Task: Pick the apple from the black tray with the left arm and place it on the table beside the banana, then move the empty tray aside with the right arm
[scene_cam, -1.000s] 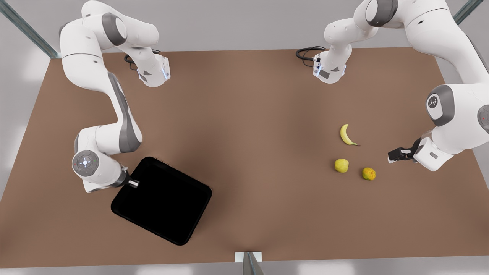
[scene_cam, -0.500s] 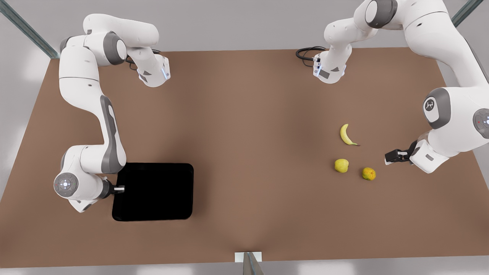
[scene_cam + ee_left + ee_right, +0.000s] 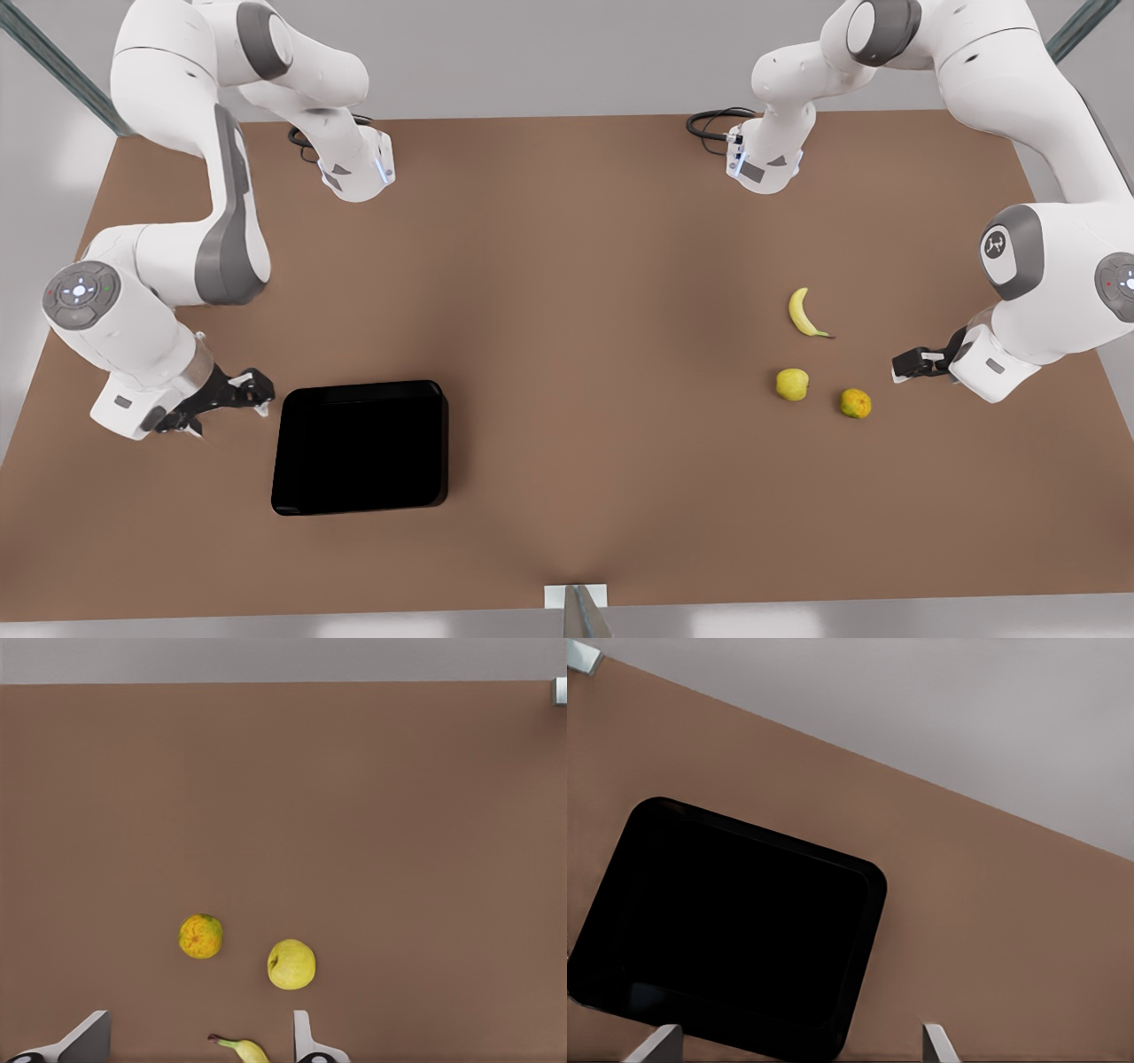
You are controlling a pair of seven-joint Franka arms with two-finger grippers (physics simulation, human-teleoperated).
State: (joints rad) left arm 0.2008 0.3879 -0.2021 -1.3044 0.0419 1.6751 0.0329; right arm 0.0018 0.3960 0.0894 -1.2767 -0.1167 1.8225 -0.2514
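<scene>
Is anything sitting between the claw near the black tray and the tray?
No, nothing visible is in the way. The right claw hangs open just off the black tray, with only bare table between them. The tray is empty. The apple, banana and blotchy orange-green fruit lie far off by the open left claw.

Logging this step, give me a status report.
Right gripper open, off the tray. Left gripper open, waits near fruit. Apple on table by banana. Nothing in the way.
</scene>
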